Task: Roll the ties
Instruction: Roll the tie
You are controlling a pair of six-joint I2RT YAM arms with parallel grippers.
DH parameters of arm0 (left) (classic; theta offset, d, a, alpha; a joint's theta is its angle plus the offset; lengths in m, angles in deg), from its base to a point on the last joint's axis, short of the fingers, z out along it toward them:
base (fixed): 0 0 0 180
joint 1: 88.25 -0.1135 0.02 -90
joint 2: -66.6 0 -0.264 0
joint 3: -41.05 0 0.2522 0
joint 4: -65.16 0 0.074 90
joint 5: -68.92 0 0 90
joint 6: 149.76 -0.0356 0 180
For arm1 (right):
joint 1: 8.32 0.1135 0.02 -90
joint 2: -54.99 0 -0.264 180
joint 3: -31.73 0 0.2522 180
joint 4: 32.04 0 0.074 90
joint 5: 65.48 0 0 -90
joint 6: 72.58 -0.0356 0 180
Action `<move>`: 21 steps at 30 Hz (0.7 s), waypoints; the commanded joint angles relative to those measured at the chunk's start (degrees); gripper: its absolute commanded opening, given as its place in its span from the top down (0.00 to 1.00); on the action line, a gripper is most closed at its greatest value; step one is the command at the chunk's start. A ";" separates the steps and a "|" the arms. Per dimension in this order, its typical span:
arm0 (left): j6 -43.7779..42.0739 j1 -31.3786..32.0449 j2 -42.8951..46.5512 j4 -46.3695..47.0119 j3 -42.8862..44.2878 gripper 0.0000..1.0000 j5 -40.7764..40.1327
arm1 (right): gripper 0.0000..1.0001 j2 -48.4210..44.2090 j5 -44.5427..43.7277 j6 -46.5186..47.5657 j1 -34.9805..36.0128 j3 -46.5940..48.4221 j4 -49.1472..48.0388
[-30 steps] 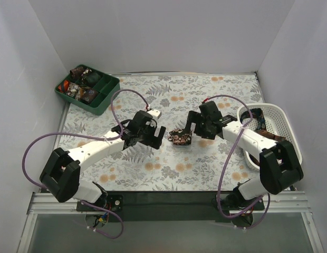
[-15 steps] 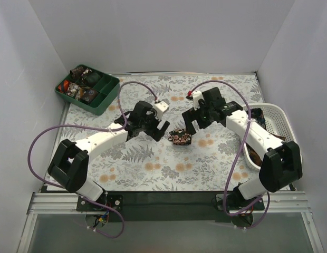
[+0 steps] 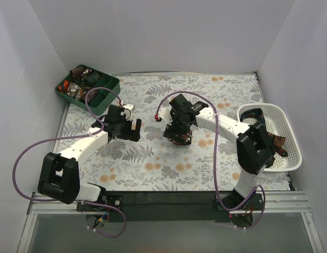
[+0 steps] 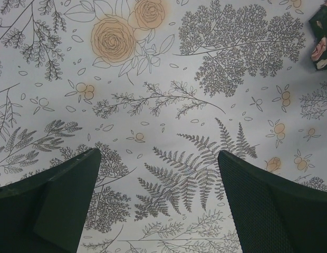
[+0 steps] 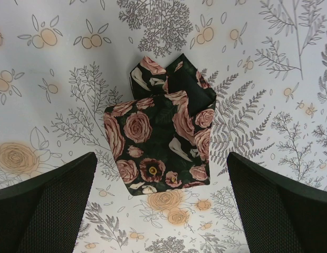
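**Top, left-wrist and right-wrist views.** A dark tie [image 5: 161, 139] with a pink rose print lies gathered into a compact bundle on the floral tablecloth [image 4: 153, 79], near the middle of the table.

The right gripper [image 5: 161, 156] hangs directly over the bundle. Its jaws are spread wide and hold nothing. One finger [image 5: 47, 203] stands clear of the fabric on either side.

In the right-wrist view the bundle's longer axis runs from the near edge towards the far edge, slightly tilted. It therefore lies roughly square to the line joining the two fingers. A closing stroke would likely cross the shorter width, provided the wrist comes straight down.

The left gripper [image 4: 159, 155] is likewise parted and empty. It stands well apart on the bundle's left, and only a corner of the tie shows at the upper right edge of its camera. The right arm is thus clearly the nearer.

The white basket [image 3: 290, 158] sits at the right edge of the table. The green tray [image 3: 103, 103] sits in the far left corner. Both are well apart from the bundle.
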 commanded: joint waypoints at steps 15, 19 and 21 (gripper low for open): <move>-0.91 -2.43 2.80 -1.06 0.11 0.14 3.84 | 0.04 9.28 -5.19 6.14 0.28 1.09 2.42; -0.64 -2.35 2.80 -1.07 0.12 0.14 4.37 | 0.09 10.95 -4.30 6.05 -0.60 0.65 1.98; -0.47 -2.35 2.80 -1.07 0.03 0.14 4.63 | 0.16 11.39 -2.10 5.96 -1.13 0.21 1.36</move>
